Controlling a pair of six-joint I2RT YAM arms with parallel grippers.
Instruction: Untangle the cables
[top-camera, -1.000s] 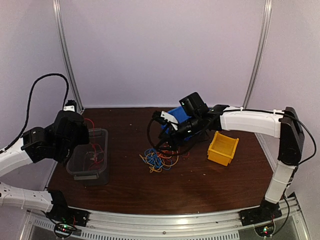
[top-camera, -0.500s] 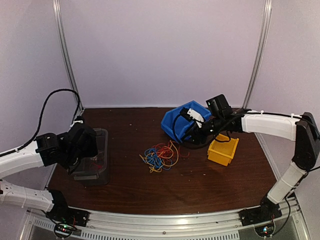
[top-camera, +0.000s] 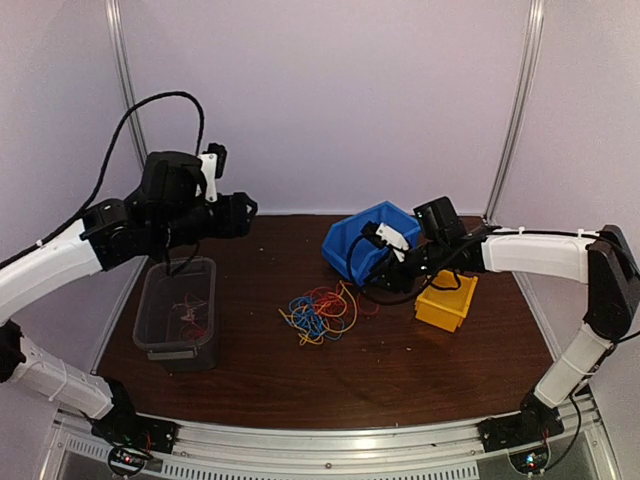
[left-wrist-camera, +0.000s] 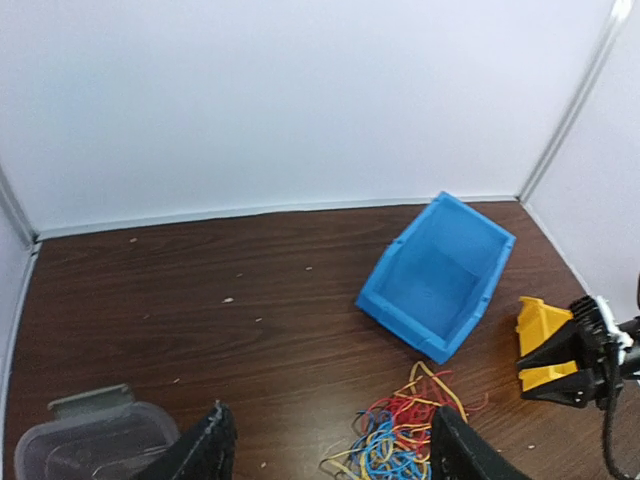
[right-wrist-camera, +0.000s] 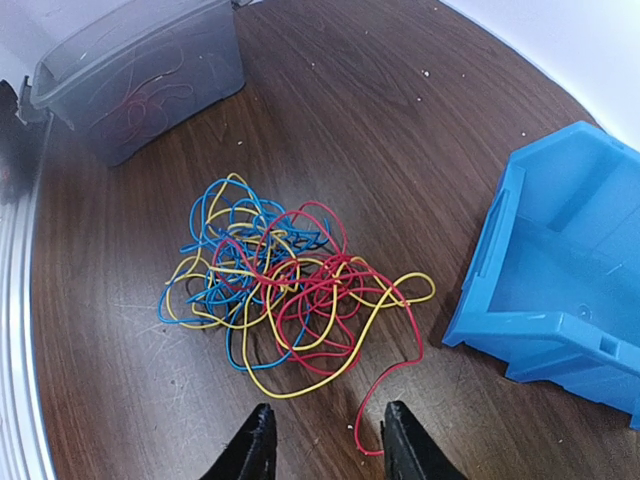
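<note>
**Tangle untouched, both tools empty**

Right gripper (right-wrist-camera: 328, 425): partly spread, pinching nothing, hanging low over the table (right-wrist-camera: 120, 400). Just ahead of its fingertips, a loose red end trailing from the cables (right-wrist-camera: 280, 285). Beyond that, the knot itself: red, blue and yellow loops heaped together. Probably aimed there because a free end pulls out easiest. To its right, just beside the heap, a blue bin (right-wrist-camera: 560, 280). Far ahead and left, a grey tub (right-wrist-camera: 170, 100) with a few red strands inside, likely the drop place for freed reds.

Left gripper (left-wrist-camera: 330, 430): spread wide, empty, raised well above the table. Below and between its fingers, the same heap. Farther ahead, the blue bin; off right, a yellow bin (left-wrist-camera: 535, 325). Seemingly swinging across towards the heap.
</note>
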